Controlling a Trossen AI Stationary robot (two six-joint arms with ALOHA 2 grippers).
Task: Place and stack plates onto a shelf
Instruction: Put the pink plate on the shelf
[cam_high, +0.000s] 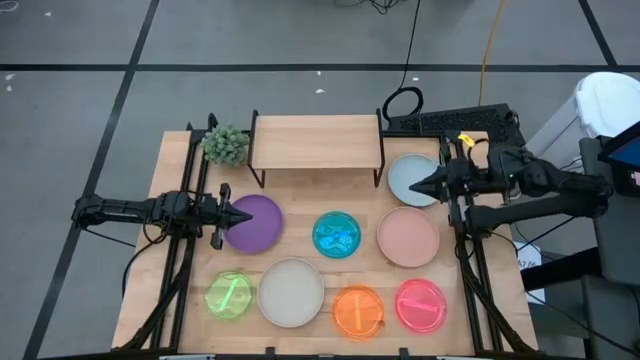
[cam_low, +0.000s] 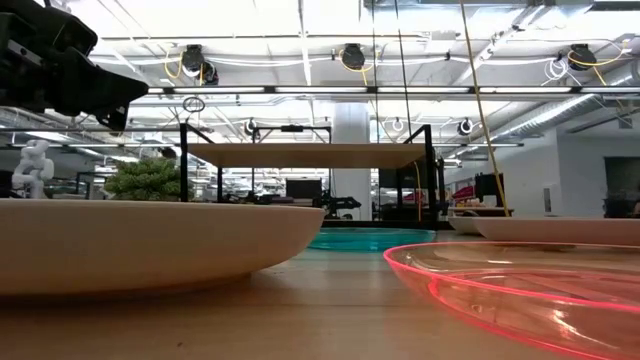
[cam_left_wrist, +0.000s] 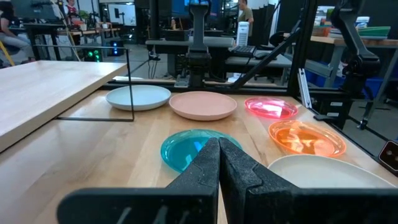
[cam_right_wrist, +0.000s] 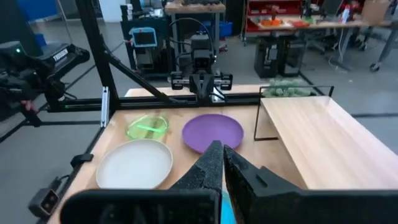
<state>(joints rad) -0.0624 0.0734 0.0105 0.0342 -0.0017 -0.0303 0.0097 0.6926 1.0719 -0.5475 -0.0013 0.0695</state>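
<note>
Both hands are closed on nothing, fingers pressed together: the left hand (cam_high: 247, 216) hangs over the left edge of the purple plate (cam_high: 258, 224), near the desk's left side, and the right hand (cam_high: 416, 184) hangs over the right edge of the grey-blue plate (cam_high: 410, 178), near the right side; in the wrist views each shows as a dark shut wedge, left (cam_left_wrist: 218, 163) and right (cam_right_wrist: 222, 163). All eight plates lie flat on the desk (cam_high: 300, 205), none on the shelf (cam_high: 316, 141), which stands at the middle of the back edge with its top bare, a small green plant (cam_high: 226, 144) just beside its left end. The grey-blue plate lies just off the shelf's right end, with the pale pink plate (cam_high: 408, 237) next to it toward the front. The blue plate (cam_high: 337, 235) sits near the desk's centre, between the purple and pale pink ones. Along the front edge, from left corner to right, lie the green plate (cam_high: 229, 296), the cream plate (cam_high: 290, 292), the orange plate (cam_high: 358, 311) and the hot pink plate (cam_high: 420, 305), the green and cream ones touching or nearly so. A keyboard (cam_high: 450, 121) rests at the back right corner.
</note>
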